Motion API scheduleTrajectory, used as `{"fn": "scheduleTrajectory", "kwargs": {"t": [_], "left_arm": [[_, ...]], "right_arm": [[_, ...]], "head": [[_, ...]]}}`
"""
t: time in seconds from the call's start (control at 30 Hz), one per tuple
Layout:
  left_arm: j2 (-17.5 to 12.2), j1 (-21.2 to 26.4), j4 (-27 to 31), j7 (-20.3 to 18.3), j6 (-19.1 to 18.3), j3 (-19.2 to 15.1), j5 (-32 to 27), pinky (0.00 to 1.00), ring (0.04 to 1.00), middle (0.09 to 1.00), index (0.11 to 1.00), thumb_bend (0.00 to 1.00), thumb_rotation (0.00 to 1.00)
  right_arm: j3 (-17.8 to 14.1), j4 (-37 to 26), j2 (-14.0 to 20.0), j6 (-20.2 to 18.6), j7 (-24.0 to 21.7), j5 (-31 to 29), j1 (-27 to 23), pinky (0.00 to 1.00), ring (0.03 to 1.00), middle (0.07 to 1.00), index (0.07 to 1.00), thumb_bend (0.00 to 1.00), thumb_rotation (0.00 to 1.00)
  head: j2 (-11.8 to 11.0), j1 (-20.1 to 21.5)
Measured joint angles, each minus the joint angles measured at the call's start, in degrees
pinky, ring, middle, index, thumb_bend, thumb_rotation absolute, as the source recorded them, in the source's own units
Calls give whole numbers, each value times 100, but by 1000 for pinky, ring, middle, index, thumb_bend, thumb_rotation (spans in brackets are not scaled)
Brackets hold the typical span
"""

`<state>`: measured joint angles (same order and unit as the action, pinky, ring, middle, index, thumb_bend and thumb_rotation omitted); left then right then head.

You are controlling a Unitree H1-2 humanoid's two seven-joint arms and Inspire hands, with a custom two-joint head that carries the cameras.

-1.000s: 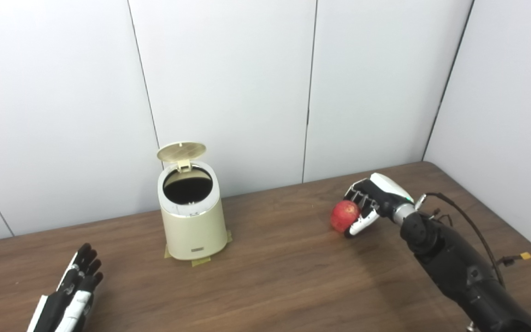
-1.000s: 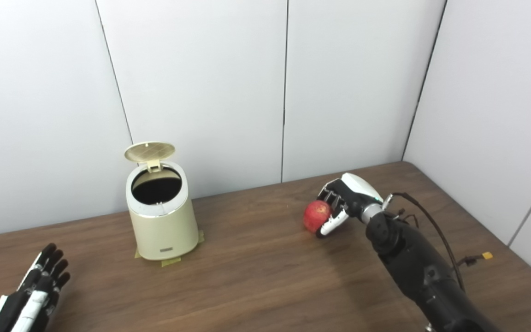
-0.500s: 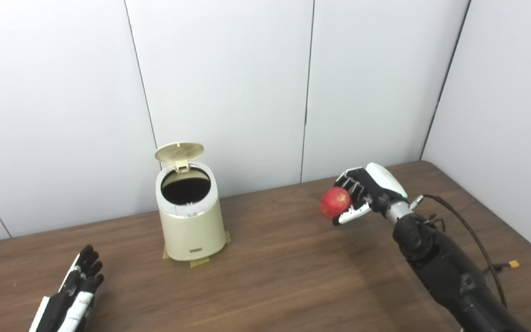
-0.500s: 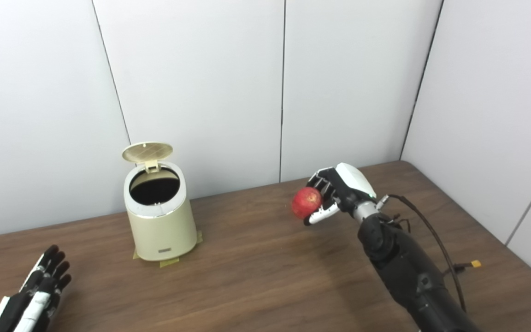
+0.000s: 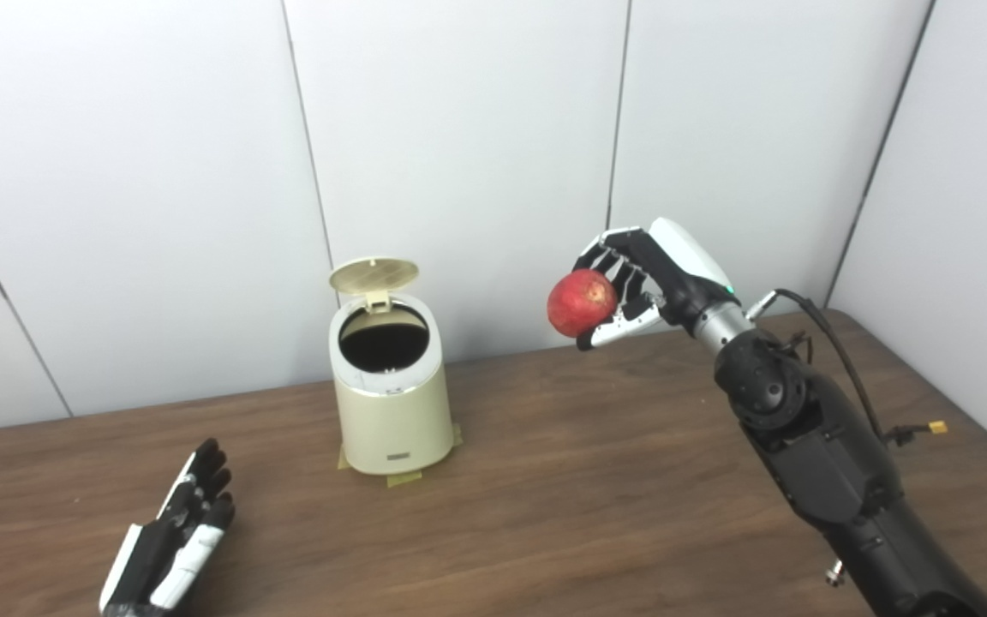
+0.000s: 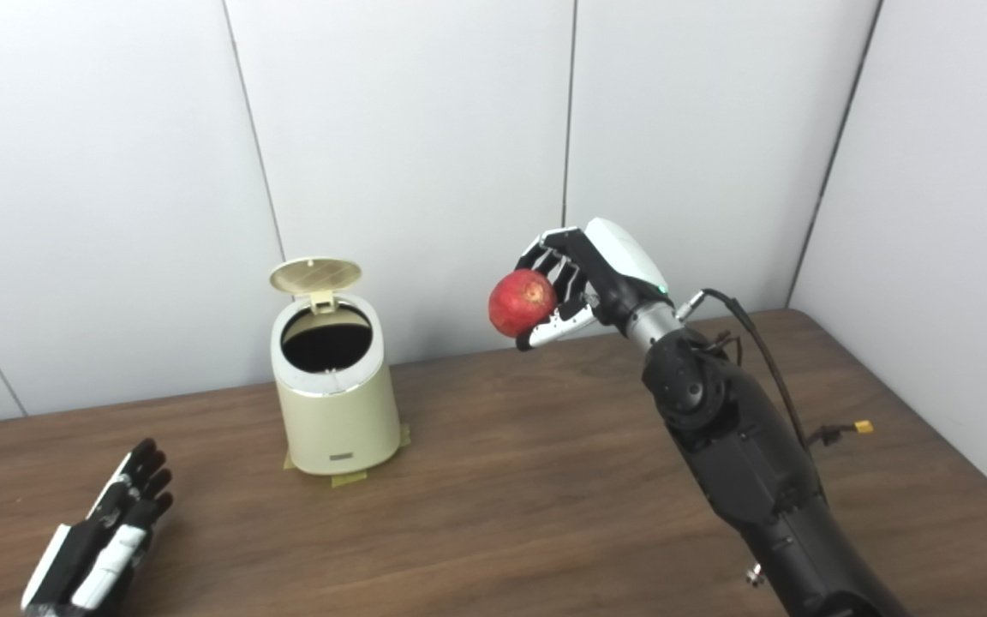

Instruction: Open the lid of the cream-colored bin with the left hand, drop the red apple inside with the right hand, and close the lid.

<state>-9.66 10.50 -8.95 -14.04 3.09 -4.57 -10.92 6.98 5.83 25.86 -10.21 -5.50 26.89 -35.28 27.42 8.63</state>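
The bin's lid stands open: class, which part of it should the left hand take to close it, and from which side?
Take the lid at its free top edge, coming from above and behind. It stands tilted up on a hinge at the back rim of the bin, so pressing that edge forward and down should swing it shut. The left hand is held open above the table.

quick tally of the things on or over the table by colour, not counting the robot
red: 1, the apple, held in the right hand above the table
cream: 1, the bin with its lid up
total: 2
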Motion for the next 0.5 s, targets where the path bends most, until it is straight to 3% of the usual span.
{"fn": "scheduleTrajectory", "kwargs": {"t": [0.17, 0.5], "left_arm": [[60, 54, -55, 82, 129, 83, 174, 1000, 1000, 1000, 1000, 1000, 614], [212, 105, -85, 235, 220, 171, 330, 1000, 1000, 1000, 1000, 1000, 625]], "right_arm": [[29, -60, -281, -84, -76, -21, -269, 276, 365, 475, 557, 509, 0], [152, -357, -1045, -300, -116, -105, -360, 285, 367, 478, 559, 508, 0]], "head": [[-35, -343], [-70, -608]]}}
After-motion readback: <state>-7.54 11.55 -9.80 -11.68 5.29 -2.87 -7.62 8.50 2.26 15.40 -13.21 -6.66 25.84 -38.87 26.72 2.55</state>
